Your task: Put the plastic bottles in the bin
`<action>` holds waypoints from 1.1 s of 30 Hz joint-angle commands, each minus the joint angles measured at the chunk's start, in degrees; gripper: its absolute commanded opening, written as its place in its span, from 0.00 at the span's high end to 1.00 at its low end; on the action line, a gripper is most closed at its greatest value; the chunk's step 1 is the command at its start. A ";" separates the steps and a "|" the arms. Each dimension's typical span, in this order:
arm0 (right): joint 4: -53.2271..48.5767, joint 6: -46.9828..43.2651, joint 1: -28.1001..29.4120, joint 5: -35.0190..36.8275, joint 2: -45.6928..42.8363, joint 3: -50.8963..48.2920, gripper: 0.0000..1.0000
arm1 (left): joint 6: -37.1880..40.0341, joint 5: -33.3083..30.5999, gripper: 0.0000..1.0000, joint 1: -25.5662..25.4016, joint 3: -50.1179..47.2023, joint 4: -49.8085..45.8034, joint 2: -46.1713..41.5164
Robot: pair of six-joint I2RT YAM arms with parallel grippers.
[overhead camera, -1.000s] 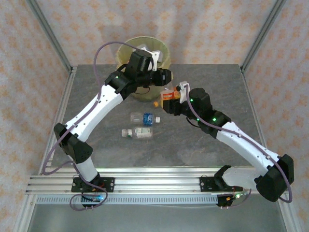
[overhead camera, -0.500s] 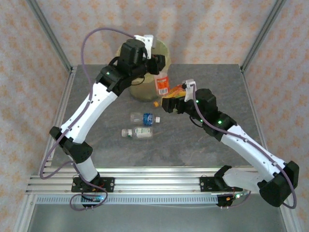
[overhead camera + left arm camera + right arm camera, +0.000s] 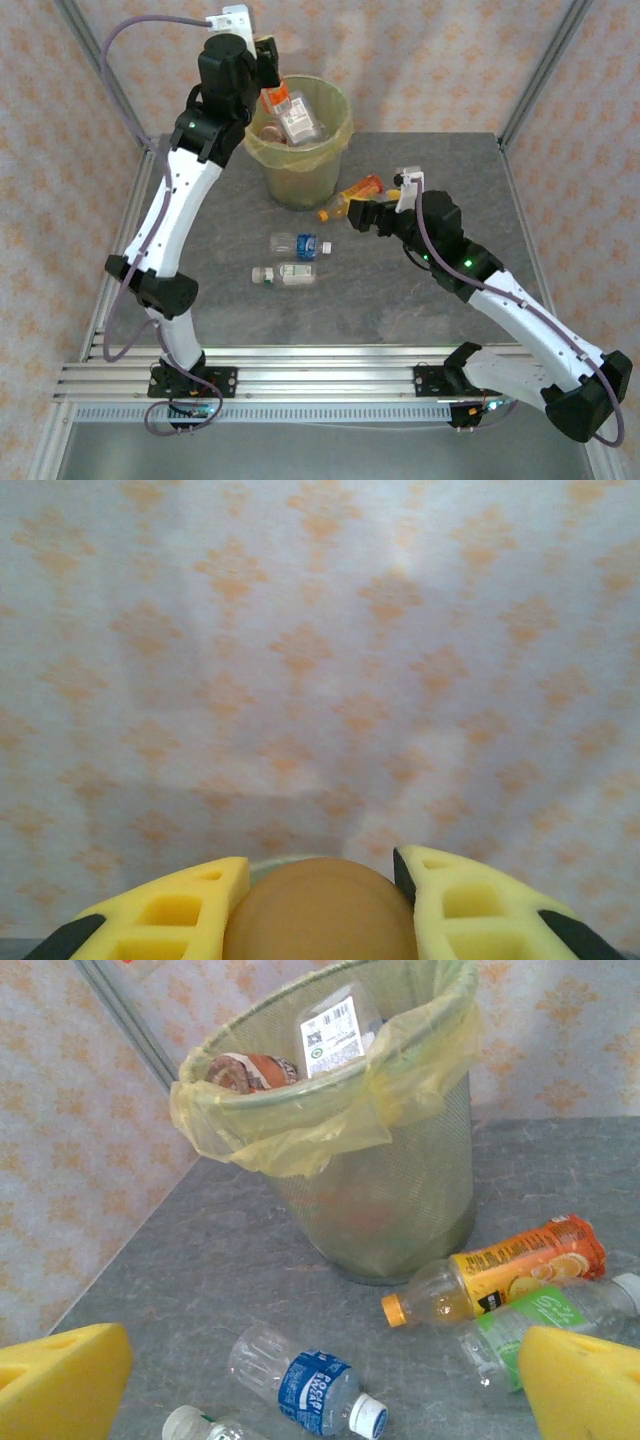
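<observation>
My left fingers (image 3: 320, 864) are narrow, pinching a brownish-orange bottle (image 3: 320, 915) up over the bin (image 3: 400, 1200). My right fingers (image 3: 320, 1390) are wide, nothing in them, low over the bench (image 3: 190, 1280). Orange-label bottle (image 3: 505, 1272), green-label bottle (image 3: 545, 1315) and blue-label bottle (image 3: 305, 1385) lie near the bin. White-label bottle (image 3: 335, 1025) is inside it.

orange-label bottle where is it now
Top view: the orange-label bottle lies on the table just right of the bin, a green-label bottle beside it.
</observation>
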 commanded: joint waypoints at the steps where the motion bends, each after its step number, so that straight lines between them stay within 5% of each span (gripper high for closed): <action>1: -0.82 1.02 0.14 1.69 -0.75 -0.69 0.01 | 5.20 -6.51 0.91 0.85 2.46 4.74 3.03; 15: -1.80 2.58 0.14 2.25 -1.37 -1.65 0.01 | 16.07 -11.92 0.91 2.22 19.76 -0.46 21.69; 33: -1.75 2.96 0.14 2.00 -1.71 -2.31 0.01 | 19.20 -10.08 0.90 3.06 17.83 -4.55 26.98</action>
